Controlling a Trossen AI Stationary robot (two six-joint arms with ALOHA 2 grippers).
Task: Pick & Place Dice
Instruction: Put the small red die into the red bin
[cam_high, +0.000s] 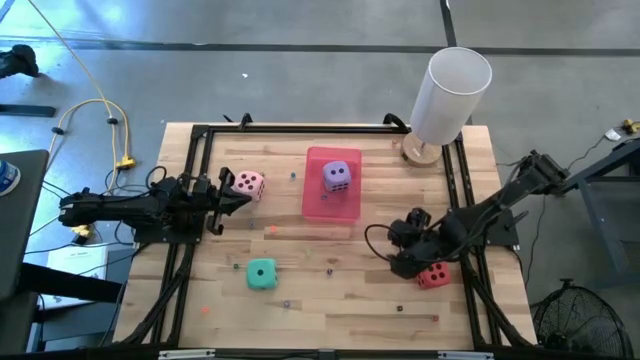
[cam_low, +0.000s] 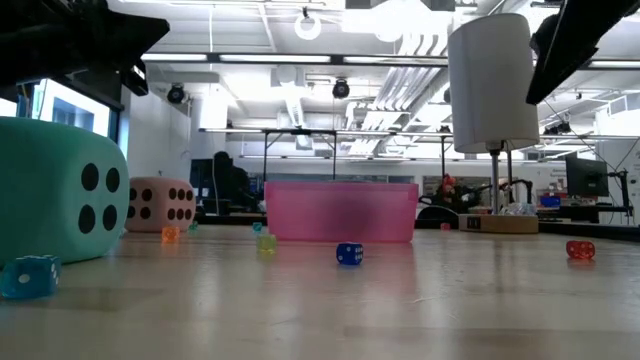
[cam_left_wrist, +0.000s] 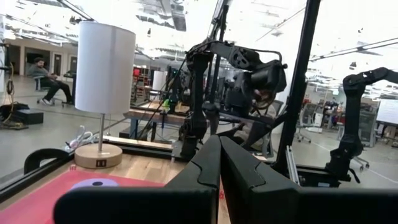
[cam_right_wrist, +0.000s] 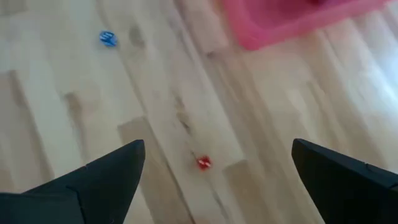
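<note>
A pale wooden worktop (cam_high: 330, 300) edged by a black metal frame (cam_high: 200, 140). Near its middle lies a flat pink tray (cam_high: 330, 205). Directly on the wood sit a pale pink die (cam_high: 249, 184) to the tray's left, a teal green die (cam_high: 262, 274) nearer the front, and a red die (cam_high: 434, 275) at the right. A white-shaded lamp (cam_high: 447, 95) stands on a round wooden base at the back right corner. Several tiny coloured dice lie scattered about, among them a blue one (cam_low: 348, 254).

Two matte black jointed arms (black cables looping at their wrists), each hand (cam_high: 230, 190) ending in dark wedge-shaped fingers (cam_right_wrist: 99, 186).
</note>
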